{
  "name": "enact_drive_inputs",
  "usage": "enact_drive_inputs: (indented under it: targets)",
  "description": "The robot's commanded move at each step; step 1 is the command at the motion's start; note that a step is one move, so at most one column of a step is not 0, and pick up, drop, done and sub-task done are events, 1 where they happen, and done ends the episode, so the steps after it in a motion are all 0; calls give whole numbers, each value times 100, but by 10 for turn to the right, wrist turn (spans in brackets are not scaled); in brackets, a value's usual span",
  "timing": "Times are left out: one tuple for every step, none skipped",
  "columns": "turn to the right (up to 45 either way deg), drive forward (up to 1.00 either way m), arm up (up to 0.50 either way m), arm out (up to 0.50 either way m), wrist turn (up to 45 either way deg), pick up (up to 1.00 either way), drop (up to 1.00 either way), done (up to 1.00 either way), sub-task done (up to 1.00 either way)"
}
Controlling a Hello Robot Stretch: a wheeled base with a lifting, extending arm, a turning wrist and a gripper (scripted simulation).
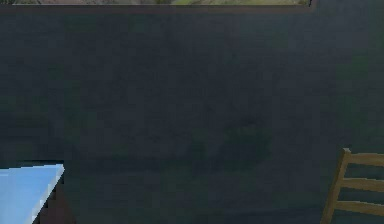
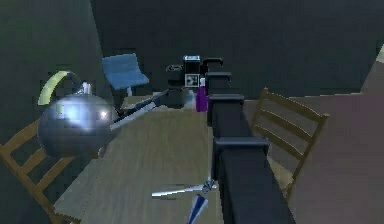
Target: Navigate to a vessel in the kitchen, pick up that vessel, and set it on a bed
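The silver kettle [image 2: 74, 126] hangs at nine o'clock in the arm side view, off the edge of the wooden table [image 2: 150, 160], at the far end of the gripper [image 2: 125, 119], which holds it; how the fingers are set I cannot tell. A purple bottle [image 2: 201, 97] stands at twelve o'clock, a wooden chair [image 2: 288, 125] at three

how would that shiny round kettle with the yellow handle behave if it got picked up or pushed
The kettle looks like polished metal, so probably rigid and slippery on the body. Its round belly may roll if knocked over. The arched handle on top is likely the surest grip.
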Motion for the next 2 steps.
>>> enact_drive_inputs:
  targets:
    - [0, 0, 0, 0, -450, 0, 0, 0, 0]
    - [0, 0, 0, 0, -60, 0, 0, 0, 0]
